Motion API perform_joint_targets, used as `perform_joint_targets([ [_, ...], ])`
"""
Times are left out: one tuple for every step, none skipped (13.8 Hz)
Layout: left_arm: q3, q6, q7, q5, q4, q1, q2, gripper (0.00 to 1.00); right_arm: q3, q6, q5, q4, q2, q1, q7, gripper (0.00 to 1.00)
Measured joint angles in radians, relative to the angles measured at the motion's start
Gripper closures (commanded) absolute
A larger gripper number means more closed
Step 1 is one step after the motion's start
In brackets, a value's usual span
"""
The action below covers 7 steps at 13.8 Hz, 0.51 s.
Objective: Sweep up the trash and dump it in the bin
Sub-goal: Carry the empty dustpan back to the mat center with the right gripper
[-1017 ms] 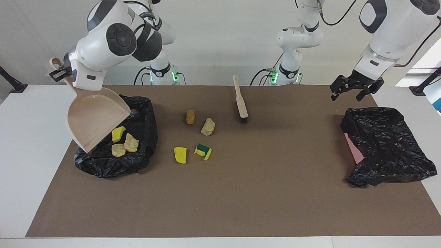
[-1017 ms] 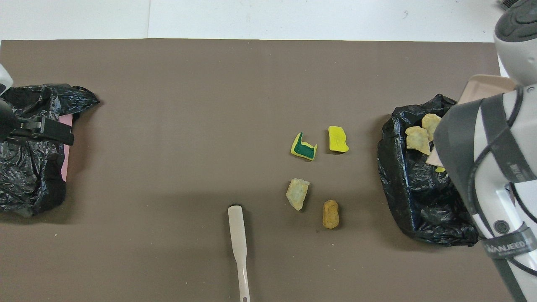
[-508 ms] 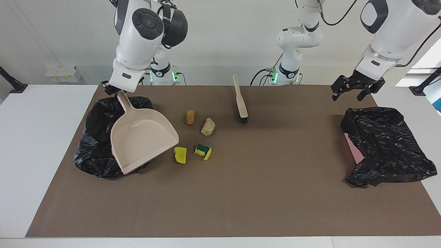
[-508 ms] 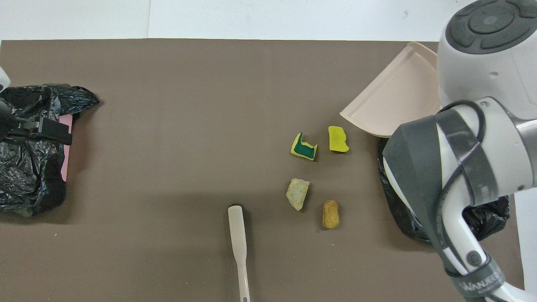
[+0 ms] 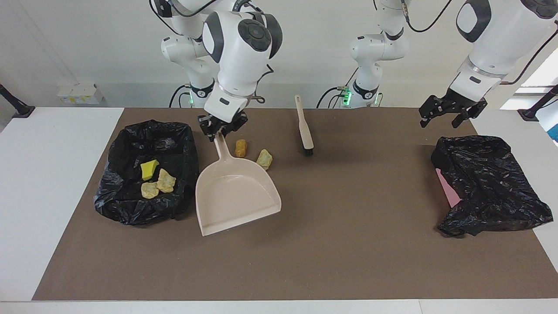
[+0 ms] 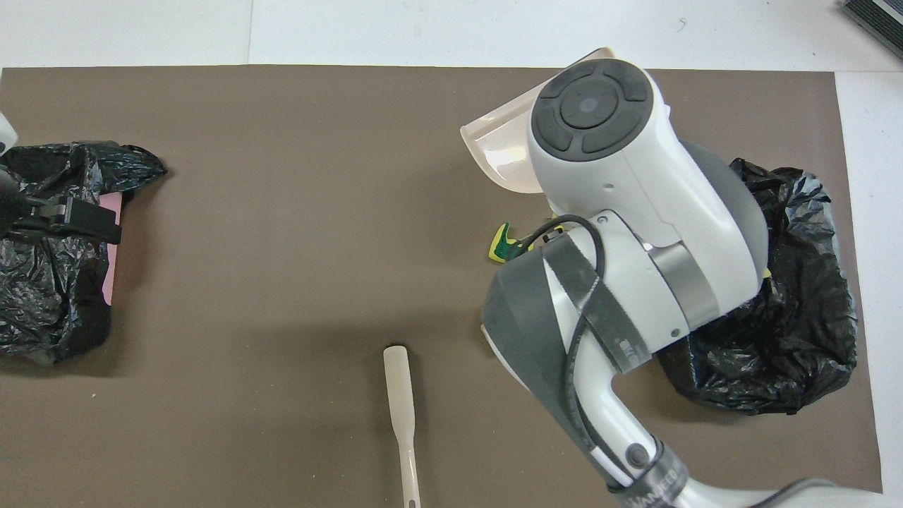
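Pinching the dustpan (image 5: 235,192) handle, the right hand (image 5: 221,126) is arm-covered overhead; left hand (image 5: 451,112) spread.

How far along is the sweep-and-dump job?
Done: three scraps lie in the bin bag. In hand: right gripper holds the empty dustpan over the mat. Left: brown lump, beige chunk, green sponge; brush untouched, left gripper waits open.

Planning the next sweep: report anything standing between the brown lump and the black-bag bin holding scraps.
The dustpan, held by its handle in the right end effector, is in the way. Its handle runs beside the brown lump, on the side toward the bin. Whether the pan touches the mat cannot be told.
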Motion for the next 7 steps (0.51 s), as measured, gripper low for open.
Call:
perform_joint_targets([
  [0.000,0.000,0.000,0.000,0.000,0.000,0.000,0.00,-0.001,0.023,0.051,0.015,0.020,0.000,0.055,1.00],
  [0.000,0.000,0.000,0.000,0.000,0.000,0.000,0.00,-0.001,0.048,0.087,0.026,0.035,0.000,0.095,1.00],
  [0.000,0.000,0.000,0.000,0.000,0.000,0.000,0.00,0.000,0.073,0.106,0.032,0.050,0.009,0.131,1.00],
  [0.000,0.000,0.000,0.000,0.000,0.000,0.000,0.00,0.001,0.103,0.121,0.037,0.066,0.029,0.179,1.00],
  [0.000,0.000,0.000,0.000,0.000,0.000,0.000,0.00,0.001,0.139,0.140,0.039,0.086,0.058,0.240,1.00],
  [0.000,0.000,0.000,0.000,0.000,0.000,0.000,0.00,0.001,0.175,0.164,0.041,0.110,0.088,0.294,1.00],
  [0.000,0.000,0.000,0.000,0.000,0.000,0.000,0.00,0.002,0.205,0.181,0.043,0.134,0.116,0.335,1.00],
])
